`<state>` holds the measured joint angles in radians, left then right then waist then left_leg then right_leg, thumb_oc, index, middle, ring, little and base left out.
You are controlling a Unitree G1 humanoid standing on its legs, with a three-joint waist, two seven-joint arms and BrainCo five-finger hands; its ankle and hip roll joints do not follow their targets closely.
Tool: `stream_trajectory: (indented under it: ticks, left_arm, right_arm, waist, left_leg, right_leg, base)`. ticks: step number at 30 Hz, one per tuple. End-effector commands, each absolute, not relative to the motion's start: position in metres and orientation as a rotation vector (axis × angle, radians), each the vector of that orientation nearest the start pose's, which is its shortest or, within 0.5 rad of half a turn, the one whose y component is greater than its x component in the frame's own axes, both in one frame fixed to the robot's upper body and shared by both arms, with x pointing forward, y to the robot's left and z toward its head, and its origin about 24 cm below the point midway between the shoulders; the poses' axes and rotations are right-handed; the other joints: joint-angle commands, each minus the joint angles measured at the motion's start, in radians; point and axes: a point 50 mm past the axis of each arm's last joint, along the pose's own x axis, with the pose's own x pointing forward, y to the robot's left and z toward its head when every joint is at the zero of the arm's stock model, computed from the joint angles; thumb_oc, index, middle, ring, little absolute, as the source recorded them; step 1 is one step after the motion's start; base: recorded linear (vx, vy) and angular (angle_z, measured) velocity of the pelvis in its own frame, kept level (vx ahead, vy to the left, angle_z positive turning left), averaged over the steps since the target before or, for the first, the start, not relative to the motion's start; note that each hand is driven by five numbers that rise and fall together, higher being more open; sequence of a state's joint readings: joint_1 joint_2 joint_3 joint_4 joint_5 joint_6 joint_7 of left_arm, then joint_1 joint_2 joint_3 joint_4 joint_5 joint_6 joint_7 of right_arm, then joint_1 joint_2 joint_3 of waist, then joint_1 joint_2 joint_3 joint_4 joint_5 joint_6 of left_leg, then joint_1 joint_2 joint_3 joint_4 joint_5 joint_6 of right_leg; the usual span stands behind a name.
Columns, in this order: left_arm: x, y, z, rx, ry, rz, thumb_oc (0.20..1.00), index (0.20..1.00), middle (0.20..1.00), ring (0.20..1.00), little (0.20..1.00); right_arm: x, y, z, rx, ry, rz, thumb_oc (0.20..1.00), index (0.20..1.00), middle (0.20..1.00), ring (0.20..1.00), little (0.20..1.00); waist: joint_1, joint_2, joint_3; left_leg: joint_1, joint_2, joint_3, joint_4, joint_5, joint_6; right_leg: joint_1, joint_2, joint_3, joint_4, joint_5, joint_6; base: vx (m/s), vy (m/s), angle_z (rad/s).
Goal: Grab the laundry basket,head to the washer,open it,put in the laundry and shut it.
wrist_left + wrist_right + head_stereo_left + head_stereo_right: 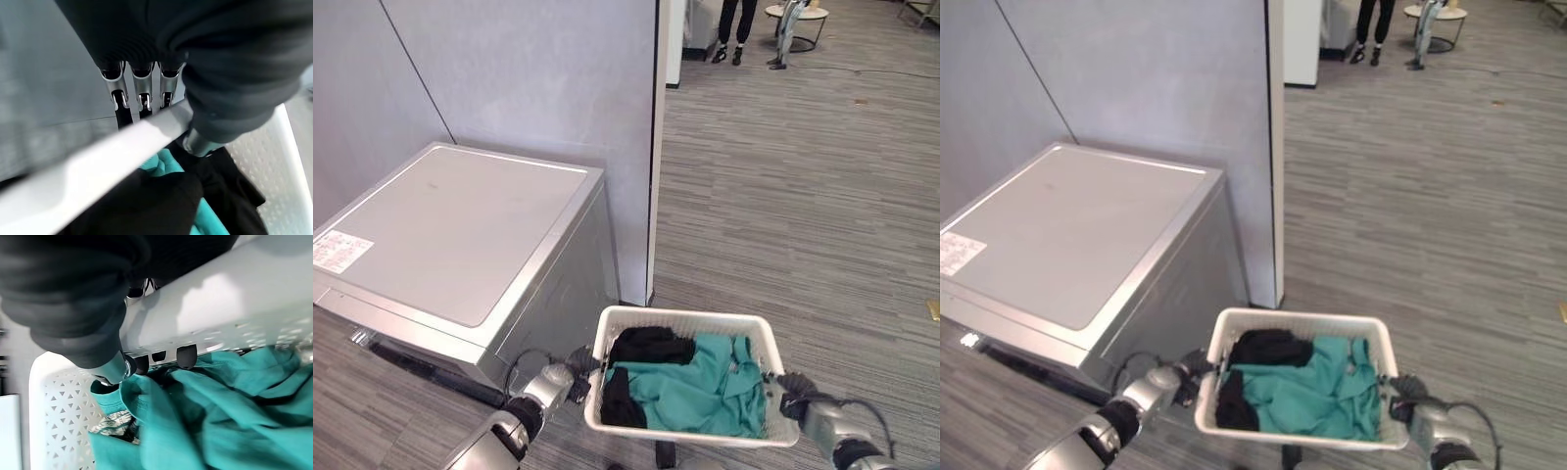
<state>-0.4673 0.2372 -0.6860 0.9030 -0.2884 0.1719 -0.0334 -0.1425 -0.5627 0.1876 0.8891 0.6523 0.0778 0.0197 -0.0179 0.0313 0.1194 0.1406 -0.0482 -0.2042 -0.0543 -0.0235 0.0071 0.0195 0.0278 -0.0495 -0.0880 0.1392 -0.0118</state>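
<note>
A white perforated laundry basket hangs between my two hands, above the floor. Teal cloth and black cloth lie inside it. My left hand is curled over the basket's left rim, thumb inside and fingers outside. On the right rim my right hand is shut, its dark fingertips hooked through the handle above the teal cloth. The silver washer stands to the left, lid down, close to the basket's left end.
A grey partition wall stands behind the washer, ending in a post. Grey carpet stretches off to the right. Far back a person's legs stand near a small round table.
</note>
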Motion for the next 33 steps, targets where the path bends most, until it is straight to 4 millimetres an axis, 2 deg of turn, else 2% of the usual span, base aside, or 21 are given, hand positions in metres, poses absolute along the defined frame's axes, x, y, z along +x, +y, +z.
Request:
stream_trajectory:
  ticks: [1, 3, 6, 8, 9, 12, 13, 14, 15, 19, 22, 23, 25, 27, 29, 30, 31, 33]
  left_arm:
    - [0.314, 0.078, -0.02, 0.512, 0.483, -0.645, 0.2, 0.2, 0.2, 0.2, 0.2]
    - [0.323, 0.063, -0.005, 0.58, 0.429, -0.703, 0.2, 0.2, 0.2, 0.2, 0.2]
    - [0.332, 0.046, 0.014, 0.643, 0.358, -0.756, 0.2, 0.2, 0.2, 0.2, 0.2]
    - [0.335, 0.041, 0.021, 0.652, 0.336, -0.768, 0.2, 0.2, 0.2, 0.2, 0.2]
    - [0.341, 0.037, 0.034, 0.644, 0.304, -0.773, 0.2, 0.2, 0.2, 0.2, 0.2]
    - [0.355, 0.041, 0.058, 0.645, 0.251, -0.755, 0.2, 0.2, 0.2, 0.2, 0.2]
    - [0.355, 0.041, 0.059, 0.645, 0.251, -0.756, 0.2, 0.2, 0.2, 0.2, 0.2]
    - [0.363, 0.046, 0.073, 0.644, 0.22, -0.743, 0.2, 0.2, 0.2, 0.2, 0.2]
    - [0.363, 0.046, 0.073, 0.644, 0.219, -0.743, 0.2, 0.2, 0.2, 0.2, 0.2]
    - [0.372, 0.061, 0.096, 0.647, 0.179, -0.727, 0.2, 0.2, 0.2, 0.2, 0.2]
    - [0.375, 0.069, 0.112, 0.653, 0.142, -0.727, 0.2, 0.2, 0.2, 0.2, 0.2]
    - [0.375, 0.067, 0.116, 0.642, 0.13, -0.741, 0.2, 0.2, 0.2, 0.2, 0.2]
    - [0.375, 0.06, 0.132, 0.627, 0.083, -0.772, 0.2, 0.2, 0.2, 0.2, 0.2]
    - [0.376, 0.058, 0.138, 0.643, 0.07, -0.785, 0.2, 0.2, 0.2, 0.2, 0.2]
    - [0.378, 0.062, 0.15, 0.662, 0.045, -0.781, 0.2, 0.2, 0.2, 0.2, 0.2]
    - [0.377, 0.062, 0.161, 0.685, 0.017, -0.804, 0.2, 0.2, 0.2, 0.2, 0.2]
    - [0.377, 0.062, 0.161, 0.686, 0.016, -0.806, 0.2, 0.2, 0.2, 0.2, 0.2]
    - [0.378, 0.065, 0.176, 0.734, -0.013, -0.804, 0.2, 0.2, 0.2, 0.2, 0.2]
  right_arm:
    - [0.228, -0.336, -0.024, 0.0, 0.545, -0.276, 0.2, 0.2, 0.2, 0.2, 0.2]
    - [0.234, -0.35, -0.007, 0.0, 0.499, -0.282, 0.2, 0.2, 0.2, 0.2, 0.2]
    - [0.241, -0.36, 0.015, -0.057, 0.471, -0.245, 0.2, 0.2, 0.2, 0.2, 0.2]
    - [0.242, -0.362, 0.021, -0.058, 0.46, -0.235, 0.2, 0.2, 0.2, 0.2, 0.2]
    - [0.245, -0.366, 0.038, -0.084, 0.429, -0.197, 0.2, 0.2, 0.2, 0.2, 0.2]
    - [0.25, -0.371, 0.077, -0.164, 0.375, -0.102, 0.2, 0.2, 0.2, 0.2, 0.2]
    - [0.249, -0.371, 0.077, -0.164, 0.374, -0.103, 0.2, 0.2, 0.2, 0.2, 0.2]
    - [0.251, -0.369, 0.097, -0.228, 0.358, -0.026, 0.2, 0.2, 0.2, 0.2, 0.2]
    - [0.251, -0.369, 0.097, -0.228, 0.358, -0.026, 0.2, 0.2, 0.2, 0.2, 0.2]
    - [0.248, -0.36, 0.129, -0.339, 0.354, 0.115, 0.2, 0.2, 0.2, 0.2, 0.2]
    - [0.248, -0.353, 0.157, -0.399, 0.306, 0.177, 0.2, 0.2, 0.2, 0.2, 0.2]
    - [0.249, -0.352, 0.163, -0.41, 0.292, 0.187, 0.2, 0.2, 0.2, 0.2, 0.2]
    - [0.247, -0.356, 0.183, -0.443, 0.252, 0.166, 0.2, 0.2, 0.2, 0.2, 0.2]
    - [0.246, -0.356, 0.189, -0.436, 0.24, 0.174, 0.2, 0.2, 0.2, 0.2, 0.2]
    - [0.248, -0.356, 0.201, -0.432, 0.212, 0.18, 0.2, 0.2, 0.2, 0.2, 0.2]
    - [0.246, -0.355, 0.212, -0.451, 0.192, 0.186, 0.2, 0.2, 0.2, 0.2, 0.2]
    - [0.246, -0.355, 0.212, -0.45, 0.192, 0.185, 0.2, 0.2, 0.2, 0.2, 0.2]
    - [0.244, -0.358, 0.225, -0.449, 0.157, 0.159, 0.2, 0.2, 0.2, 0.2, 0.2]
  waist:
    - [-0.003, -0.031, -0.056]
    - [-0.011, -0.033, -0.061]
    - [-0.015, -0.034, -0.06]
    - [-0.016, -0.035, -0.059]
    - [-0.021, -0.039, -0.06]
    - [-0.03, -0.04, -0.057]
    - [-0.03, -0.04, -0.057]
    - [-0.033, -0.04, -0.055]
    - [-0.033, -0.04, -0.055]
    - [-0.037, -0.041, -0.05]
    - [-0.044, -0.044, -0.031]
    - [-0.045, -0.046, -0.024]
    - [-0.07, -0.053, -0.014]
    - [-0.069, -0.053, -0.015]
    - [-0.066, -0.059, -0.023]
    - [-0.068, -0.062, -0.028]
    - [-0.067, -0.062, -0.027]
    - [-0.065, -0.061, -0.028]
  left_leg:
    - [-0.097, 0.025, 0.087, 0.05, -0.005, -0.033]
    - [-0.094, 0.026, 0.089, 0.053, -0.009, -0.035]
    - [-0.091, 0.026, 0.089, 0.06, -0.013, -0.037]
    - [-0.09, 0.027, 0.091, 0.063, -0.013, -0.039]
    - [-0.088, 0.028, 0.093, 0.066, -0.015, -0.042]
    - [-0.087, 0.033, 0.091, 0.067, -0.008, -0.053]
    - [-0.086, 0.033, 0.091, 0.067, -0.008, -0.053]
    - [-0.09, 0.034, 0.088, 0.065, -0.002, -0.059]
    - [-0.09, 0.034, 0.088, 0.065, -0.002, -0.059]
    - [-0.099, 0.035, 0.078, 0.068, 0.007, -0.071]
    - [-0.135, 0.025, 0.071, 0.115, 0.009, -0.085]
    - [-0.149, 0.022, 0.076, 0.135, 0.009, -0.091]
    - [-0.19, 0.055, 0.151, 0.177, 0.013, -0.101]
    - [-0.188, 0.067, 0.15, 0.176, 0.011, -0.105]
    - [-0.18, 0.075, 0.104, 0.171, 0.007, -0.109]
    - [-0.179, 0.1, 0.078, 0.15, 0.026, -0.119]
    - [-0.178, 0.1, 0.077, 0.149, 0.026, -0.119]
    - [-0.177, 0.123, 0.037, 0.115, 0.047, -0.128]
  right_leg:
    - [0.079, -0.004, 0.131, 0.036, -0.204, 0.084]
    - [0.081, -0.003, 0.129, 0.041, -0.205, 0.085]
    - [0.086, -0.003, 0.126, 0.048, -0.209, 0.085]
    - [0.086, -0.003, 0.126, 0.05, -0.21, 0.085]
    - [0.089, -0.001, 0.125, 0.054, -0.211, 0.085]
    - [0.091, 0.001, 0.118, 0.055, -0.21, 0.086]
    - [0.091, 0.001, 0.118, 0.055, -0.21, 0.086]
    - [0.091, 0.003, 0.114, 0.052, -0.21, 0.087]
    - [0.091, 0.003, 0.114, 0.052, -0.21, 0.087]
    - [0.09, 0.004, 0.099, 0.051, -0.212, 0.087]
    - [0.085, -0.004, 0.077, 0.055, -0.215, 0.087]
    - [0.082, -0.008, 0.071, 0.059, -0.217, 0.086]
    - [0.068, -0.024, 0.043, 0.086, -0.225, 0.082]
    - [0.066, -0.024, 0.039, 0.09, -0.226, 0.079]
    - [0.065, -0.026, 0.045, 0.09, -0.218, 0.081]
    - [0.058, -0.03, 0.038, 0.094, -0.218, 0.086]
    - [0.058, -0.03, 0.038, 0.095, -0.219, 0.086]
    - [0.048, -0.037, 0.037, 0.104, -0.222, 0.094]
  base:
    - [0.0, 0.0, 0.0]
    - [0.0, 0.0, 0.0]
    - [-0.01, -0.002, -0.03]
    - [-0.01, -0.009, -0.1]
    - [-0.01, -0.028, -0.09]
    - [-0.01, -0.026, -0.02]
    - [-0.02, -0.032, -0.01]
    - [0.0, 0.0, 0.0]
    - [-0.02, -0.031, 0.01]
    - [-0.01, -0.03, 0.02]
    - [-0.05, -0.026, 0.05]
    - [-0.08, 0.007, 0.41]
    - [-0.08, 0.028, 0.7]
    - [-0.02, 0.026, 0.72]
    - [-0.01, 0.069, 0.37]
    - [-0.02, 0.074, 0.02]
    - [-0.02, 0.092, -0.01]
    - [0.01, 0.081, -0.02]
